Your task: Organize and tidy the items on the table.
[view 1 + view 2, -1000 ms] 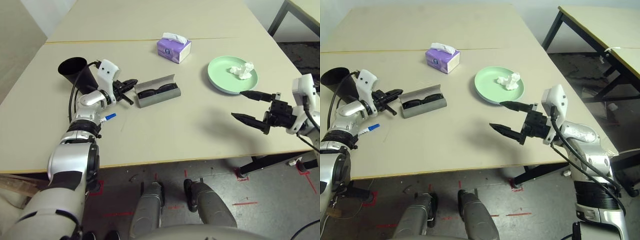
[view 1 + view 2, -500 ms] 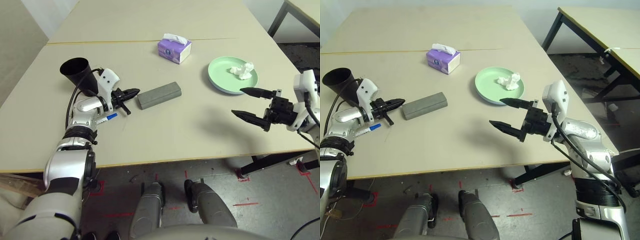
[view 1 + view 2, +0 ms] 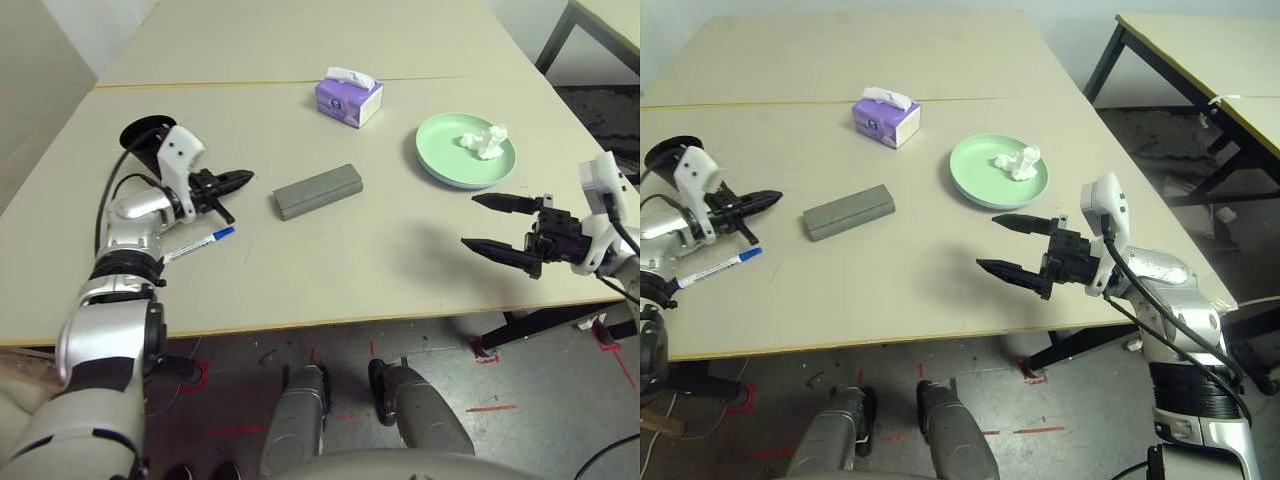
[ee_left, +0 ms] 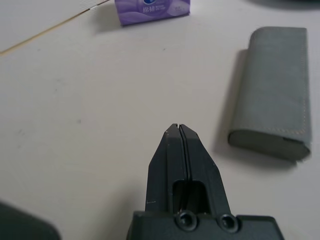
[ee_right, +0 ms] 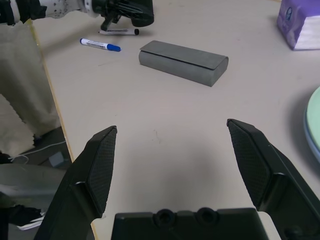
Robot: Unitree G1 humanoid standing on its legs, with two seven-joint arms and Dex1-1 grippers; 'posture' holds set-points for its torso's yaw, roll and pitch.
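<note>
From the head cameras, the left gripper [image 3: 235, 180] is hovering low over the table [image 3: 330, 270] with its black fingers pressed together, pointing toward the closed grey glasses case [image 3: 317, 190], which is lying a little apart from it. A blue-capped marker [image 3: 197, 243] is lying just beneath that wrist, and the black cup [image 3: 140, 135] is standing behind it. The right gripper [image 3: 1018, 245] is hanging at the table's near right edge, fingers spread wide and gripping nothing. The green plate [image 3: 975, 170] is carrying the crumpled tissue [image 3: 1016, 162]; the purple tissue box [image 3: 885, 117] is sitting farther back.

The left wrist camera is showing the shut fingertips [image 4: 178, 131] aimed past the case.

In the right wrist camera, the open fingers [image 5: 102, 162] are framing bare tabletop, with a black-capped marker [image 5: 119, 31] beyond.
</note>
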